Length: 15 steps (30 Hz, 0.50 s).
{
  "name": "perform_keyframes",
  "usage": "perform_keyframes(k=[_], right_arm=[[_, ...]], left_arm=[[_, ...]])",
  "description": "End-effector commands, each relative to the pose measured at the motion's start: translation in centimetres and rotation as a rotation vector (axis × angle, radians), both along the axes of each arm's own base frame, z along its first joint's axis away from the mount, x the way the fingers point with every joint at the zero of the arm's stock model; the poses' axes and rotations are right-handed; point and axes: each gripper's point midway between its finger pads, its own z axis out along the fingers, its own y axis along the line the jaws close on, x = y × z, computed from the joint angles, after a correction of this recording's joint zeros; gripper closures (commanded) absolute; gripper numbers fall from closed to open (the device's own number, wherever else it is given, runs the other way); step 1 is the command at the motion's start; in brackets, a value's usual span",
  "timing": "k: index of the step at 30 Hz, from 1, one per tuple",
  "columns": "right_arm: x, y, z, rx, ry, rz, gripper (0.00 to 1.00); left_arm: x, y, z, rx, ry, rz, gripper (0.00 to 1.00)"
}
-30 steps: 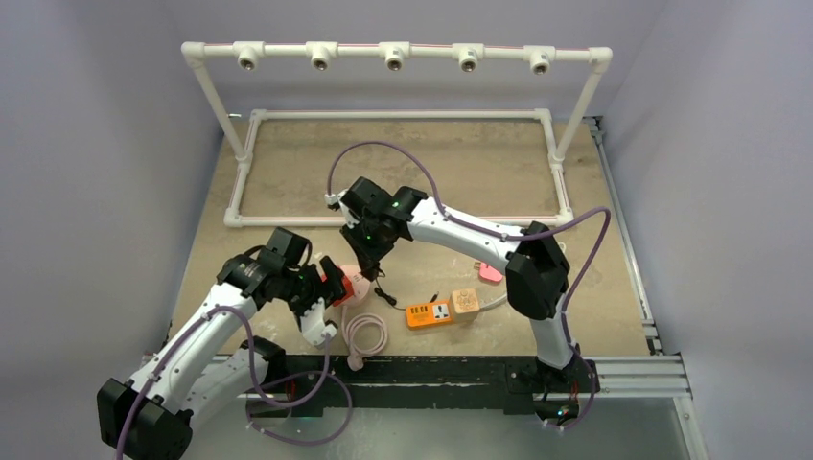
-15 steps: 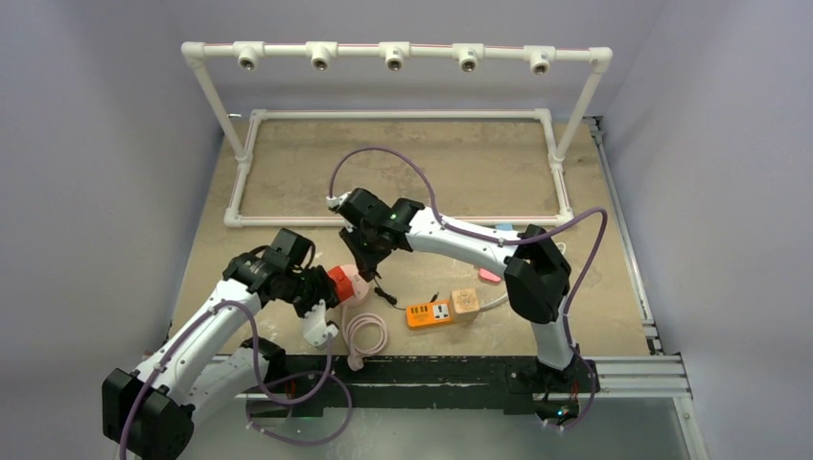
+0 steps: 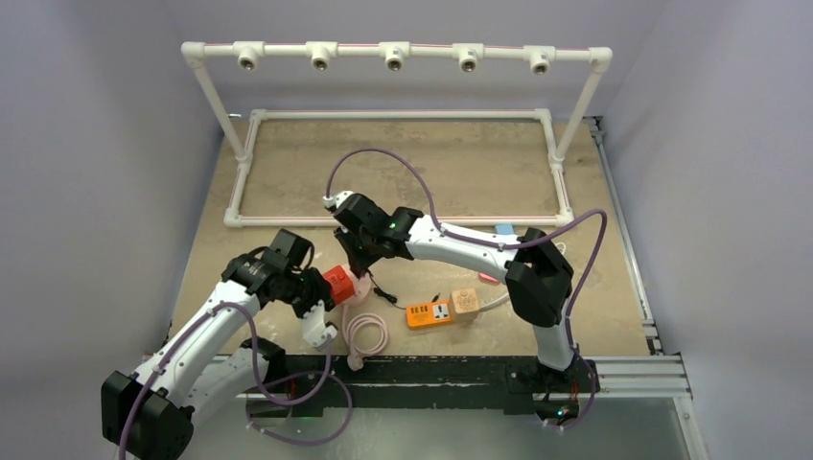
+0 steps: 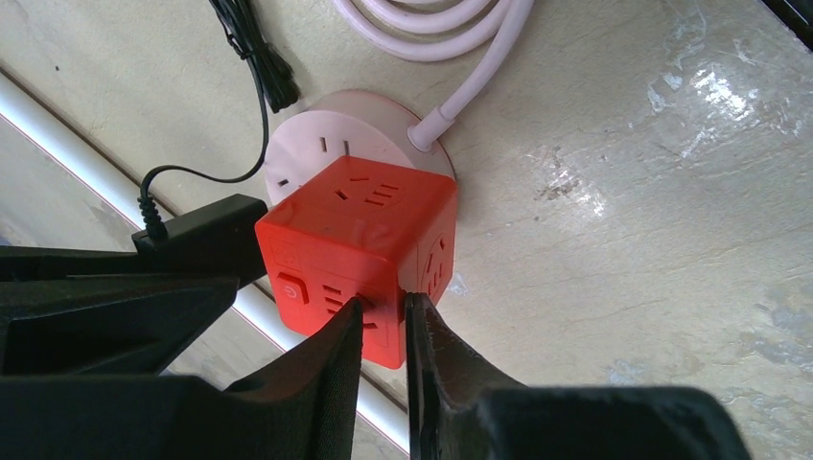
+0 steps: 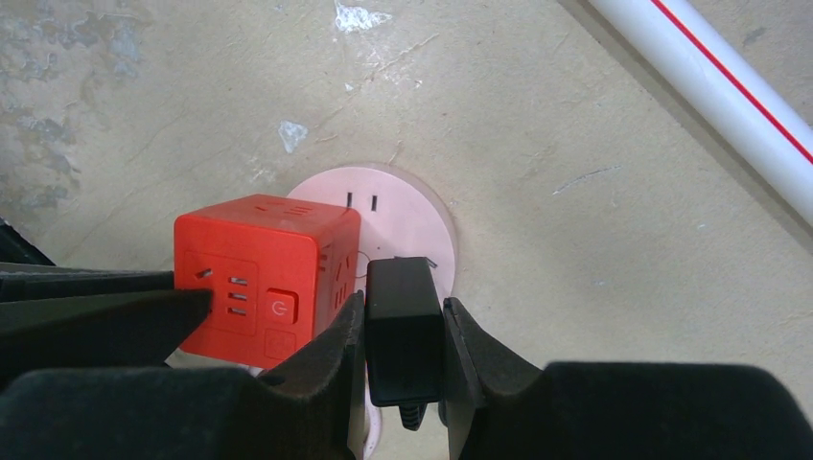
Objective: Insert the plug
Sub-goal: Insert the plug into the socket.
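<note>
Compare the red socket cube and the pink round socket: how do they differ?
The red socket cube is a box with outlets on several faces and a power button; the pink round socket is a flat disc with slots on top. The cube stands taller and seems to rest partly on the disc. A pink cable leaves the disc; none shows on the cube. Both have plug slots.

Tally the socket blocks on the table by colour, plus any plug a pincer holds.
Red cube socket block: 1
Pink round socket base: 1
Orange rectangular socket strip: 1
Black plastic plug, clamped in the right pincer: 1
Wood-coloured cube socket block: 1
Total: 5
</note>
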Motion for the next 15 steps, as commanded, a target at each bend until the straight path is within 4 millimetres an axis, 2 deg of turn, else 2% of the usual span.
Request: perform_keyframes(k=[1,15], right_arm=[[0.5,0.6,1.7,0.04,-0.053,-0.018,1.0],[-0.3,0.8,-0.2,-0.009,-0.038,0.013,1.0]], left_arm=[[-1.0,0.6,-0.9,0.031,0.044,-0.009,0.81],[-1.0,0.5,-0.8,0.028,0.047,-0.012,0.88]])
